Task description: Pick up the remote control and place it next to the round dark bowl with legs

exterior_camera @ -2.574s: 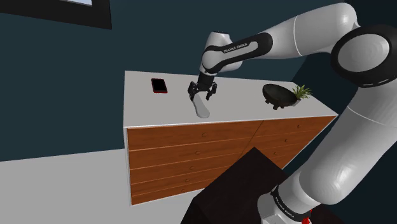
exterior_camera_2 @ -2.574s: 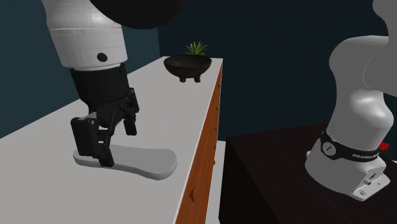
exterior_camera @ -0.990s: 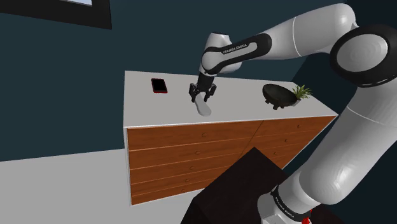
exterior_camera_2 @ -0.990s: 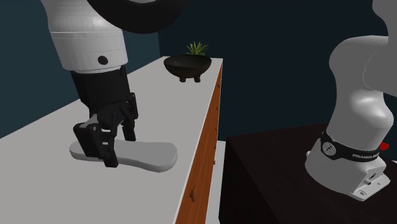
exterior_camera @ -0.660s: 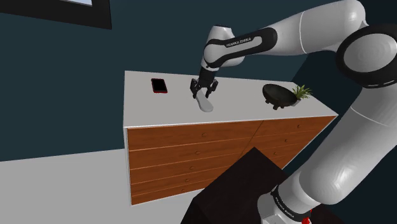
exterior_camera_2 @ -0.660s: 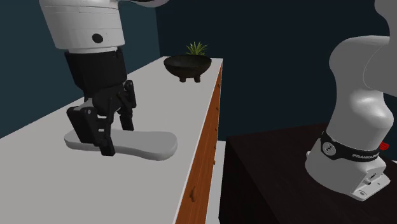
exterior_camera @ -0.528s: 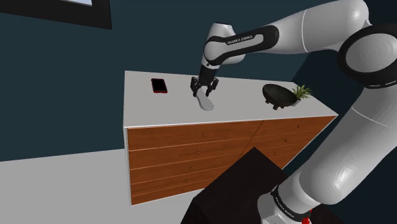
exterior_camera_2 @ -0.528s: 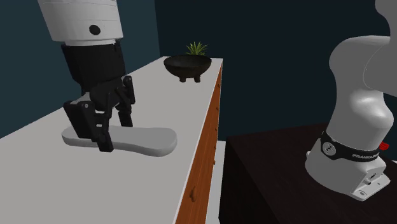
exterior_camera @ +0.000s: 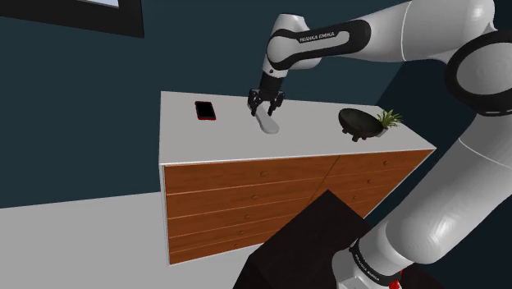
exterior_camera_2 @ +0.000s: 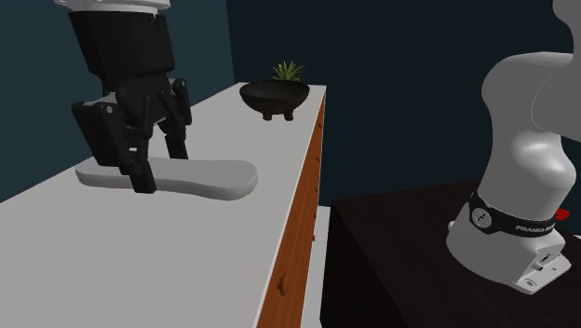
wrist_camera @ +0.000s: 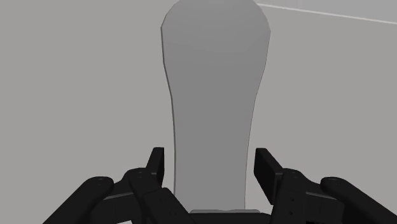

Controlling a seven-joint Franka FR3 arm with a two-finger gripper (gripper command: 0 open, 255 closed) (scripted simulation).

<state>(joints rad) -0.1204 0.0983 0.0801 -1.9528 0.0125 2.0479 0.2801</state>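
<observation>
Black fingers point(exterior_camera_2: 140, 175) are closed narrow on one end of the pale grey elongated remote control point(exterior_camera_2: 207, 179), held level and apparently clear of the white worktop point(exterior_camera_2: 214, 270). Step, as judged: transport. Next: travel to the round dark bowl on short legs point(exterior_camera_2: 275, 95), well apart, then lower beside it without touching and release.

Open run: a bare stretch of the dresser top point(exterior_camera: 316, 135) lies clear between the remote point(exterior_camera: 267, 123) and the dark legged bowl point(exterior_camera: 358, 121), which blocks one end beside a small plant point(exterior_camera: 389, 117). A red-edged phone point(exterior_camera: 204, 110) occupies the opposite back corner.
</observation>
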